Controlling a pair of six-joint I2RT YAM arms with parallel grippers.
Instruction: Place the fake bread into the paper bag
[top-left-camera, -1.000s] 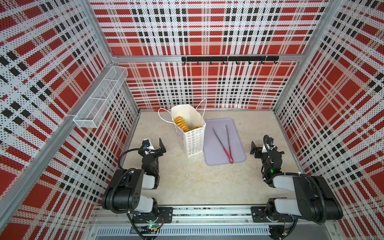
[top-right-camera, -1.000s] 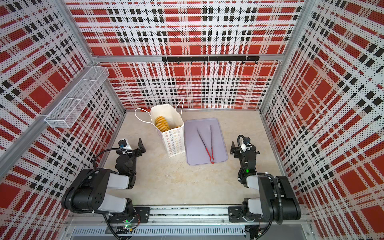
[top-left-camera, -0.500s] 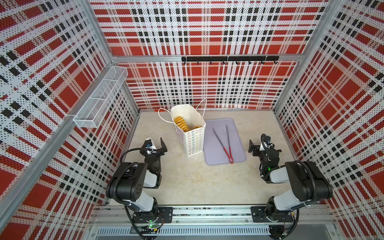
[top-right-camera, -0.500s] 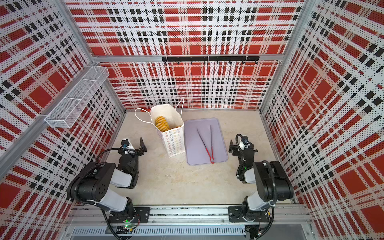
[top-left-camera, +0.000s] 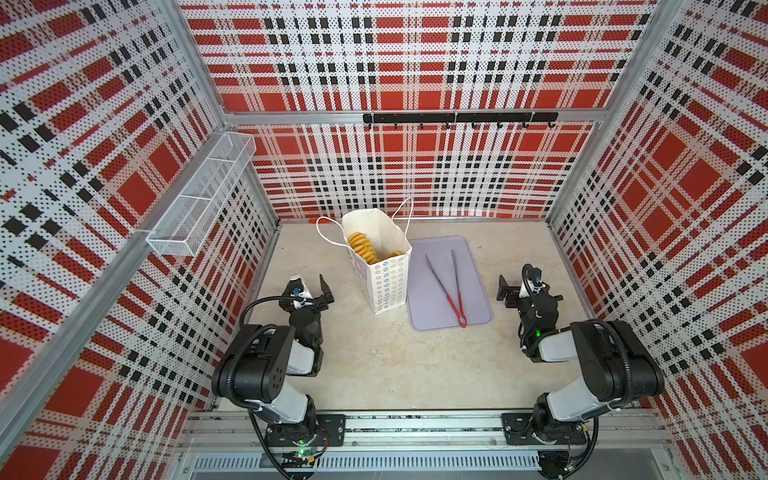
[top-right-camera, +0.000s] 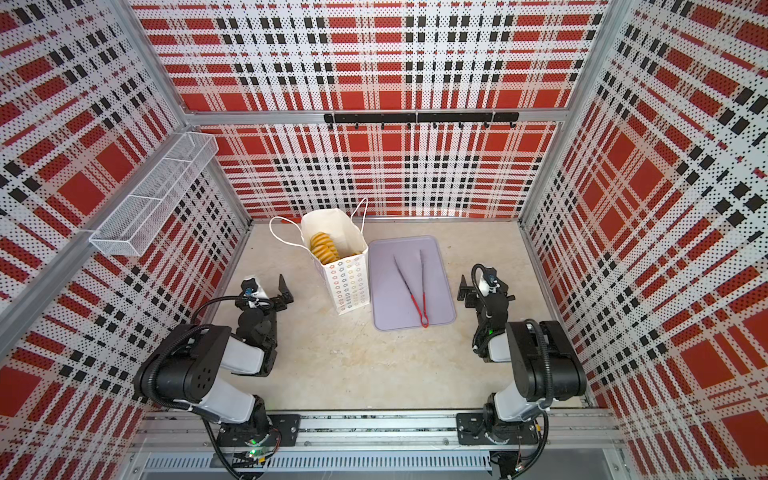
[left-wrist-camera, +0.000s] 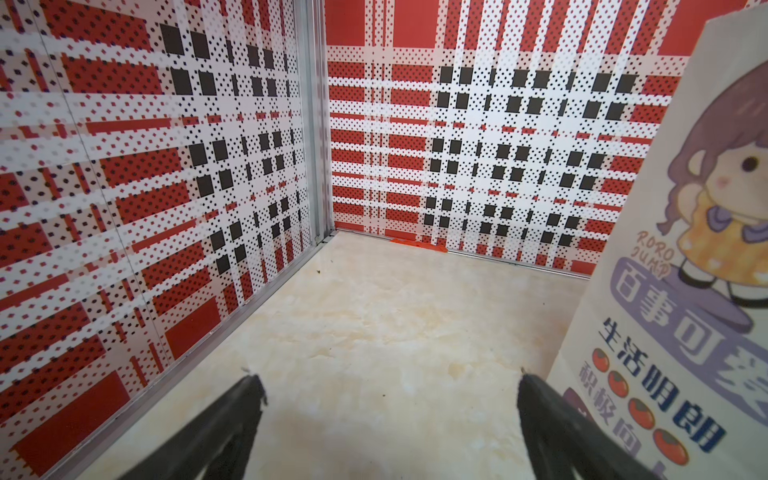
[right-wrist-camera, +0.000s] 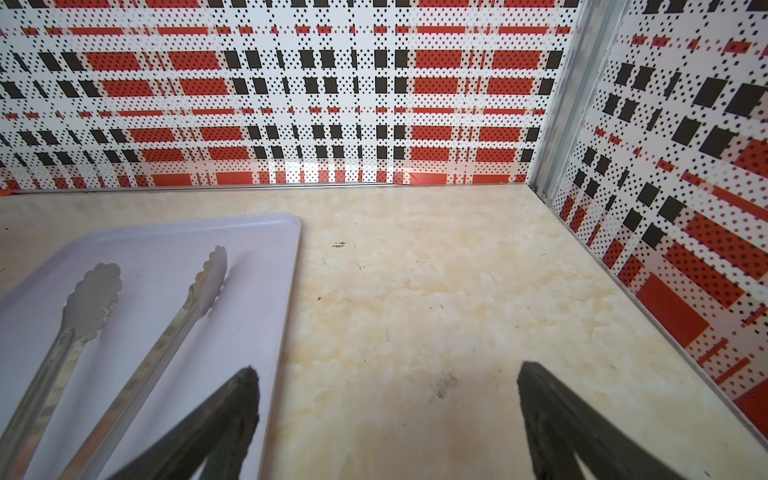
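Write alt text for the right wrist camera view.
The right gripper stands wide open, holding nothing, its two black fingers over a pale marbled tabletop. One finger shows over the edge of a lilac tray bearing metal tongs, whose scalloped tips point toward the red, white and black plaid back wall.

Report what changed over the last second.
The right arm folded its elbow up and inward; the left arm did the same, but less. Nothing was grasped or released: left pincer and right pincer stayed open, empty. The bag, bread, tongs and tray stayed put.
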